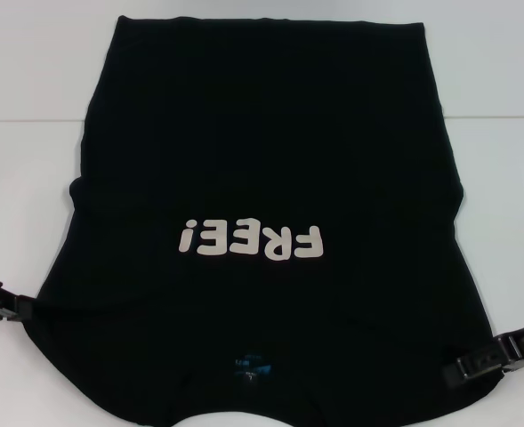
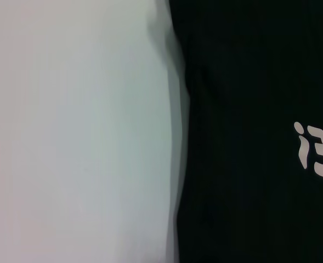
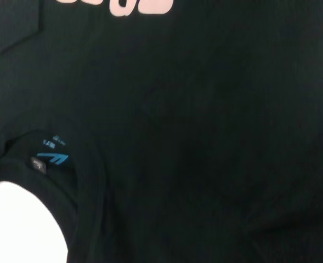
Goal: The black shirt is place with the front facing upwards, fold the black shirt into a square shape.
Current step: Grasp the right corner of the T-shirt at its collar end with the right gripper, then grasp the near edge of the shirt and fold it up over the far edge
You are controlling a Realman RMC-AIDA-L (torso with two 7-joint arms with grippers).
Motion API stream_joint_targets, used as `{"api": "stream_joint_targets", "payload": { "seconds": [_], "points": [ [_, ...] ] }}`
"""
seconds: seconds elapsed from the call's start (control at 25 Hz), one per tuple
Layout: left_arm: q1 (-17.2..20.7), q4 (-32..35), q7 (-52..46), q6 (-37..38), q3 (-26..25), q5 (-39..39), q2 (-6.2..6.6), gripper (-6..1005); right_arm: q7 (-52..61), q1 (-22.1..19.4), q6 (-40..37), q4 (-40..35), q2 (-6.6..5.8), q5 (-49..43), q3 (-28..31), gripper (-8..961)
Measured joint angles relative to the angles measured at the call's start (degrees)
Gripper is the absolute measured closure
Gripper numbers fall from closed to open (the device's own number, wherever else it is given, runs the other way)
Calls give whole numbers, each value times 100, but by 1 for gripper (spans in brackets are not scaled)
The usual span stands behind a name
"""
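The black shirt [image 1: 262, 151] lies flat on the white table [image 1: 30, 107], front up, with its neck opening nearest me and its hem at the far side. Its white "FREE!" print [image 1: 251, 240] reads upside down from here, and a small blue neck label [image 1: 244, 363] shows inside the collar. No sleeves stick out at the sides. My left gripper [image 1: 28, 307] sits low at the shirt's near left edge. My right gripper [image 1: 450, 372] rests at the near right edge, its tip over the cloth. The left wrist view shows the shirt [image 2: 249, 82] edge; the right wrist view shows the collar label [image 3: 54, 158].
White tabletop [image 2: 73, 137] surrounds the shirt on the left, right and far sides. Through the neck opening the inside of the shirt's back shows. Part of the print [image 2: 315, 150] appears in the left wrist view.
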Motion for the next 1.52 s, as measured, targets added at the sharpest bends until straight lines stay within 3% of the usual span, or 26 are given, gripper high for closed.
{"api": "stream_joint_targets", "payload": {
  "seconds": [0.44, 0.56, 1.2, 1.52],
  "points": [
    [1, 0, 3, 0, 0, 0, 0, 966, -24, 40, 147, -26, 25, -15, 4, 312],
    [1, 0, 7, 0, 0, 0, 0, 966, -16, 61, 156, -12, 32, -27, 2, 549],
    [32, 0, 18, 10, -9, -18, 0, 966, -91, 71, 73, -41, -2, -10, 1, 907],
    [13, 1, 420, 952, -24, 7, 81, 966, -606, 111, -703, -71, -206, 109, 141, 908]
  ]
}}
